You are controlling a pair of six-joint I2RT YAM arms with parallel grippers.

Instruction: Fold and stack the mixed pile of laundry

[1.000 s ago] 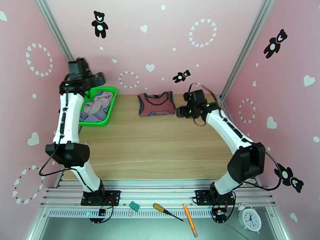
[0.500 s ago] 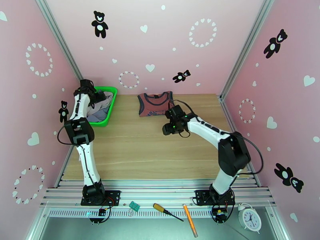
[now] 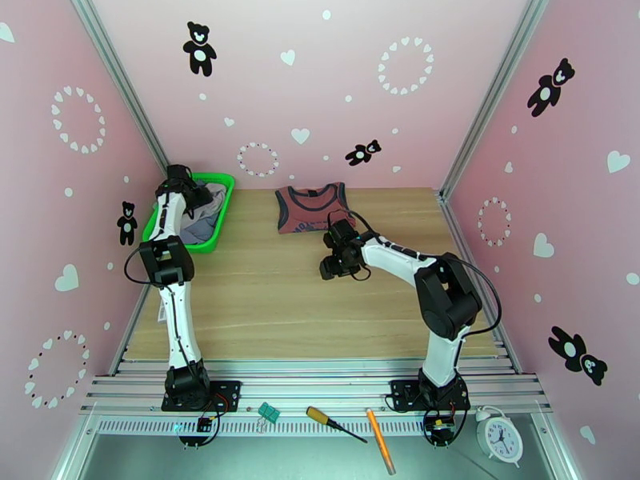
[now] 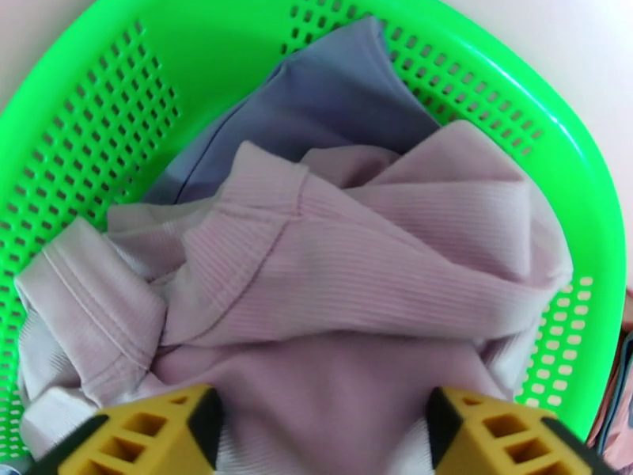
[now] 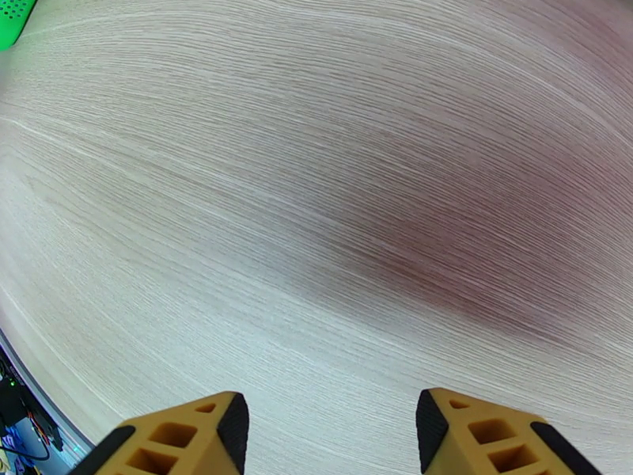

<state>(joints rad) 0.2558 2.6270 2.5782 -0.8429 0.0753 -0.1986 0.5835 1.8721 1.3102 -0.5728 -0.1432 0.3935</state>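
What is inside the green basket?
In the basket, a lilac shirt lies on top, partly covering a blue-grey piece. Anything lower is hidden.

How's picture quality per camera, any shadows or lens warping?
Top external: sharp, evenly lit. Left wrist: bright green plastic mesh basket bows, pale lilac ribbed shirt crisp. Right wrist: wooden tabletop grain curves, reddish shadow patch right of centre.

Under my right end effector (image 5: pixel 328 413) the surface (image 5: pixel 316 191) lies bare, with free passage all round. My left end effector (image 4: pixel 319 413) is hemmed in by the green basket (image 4: pixel 95 112) walls. The lilac shirt (image 4: pixel 356 255) is heaped ahead, with the blue-grey piece (image 4: pixel 332 96) beyond it.
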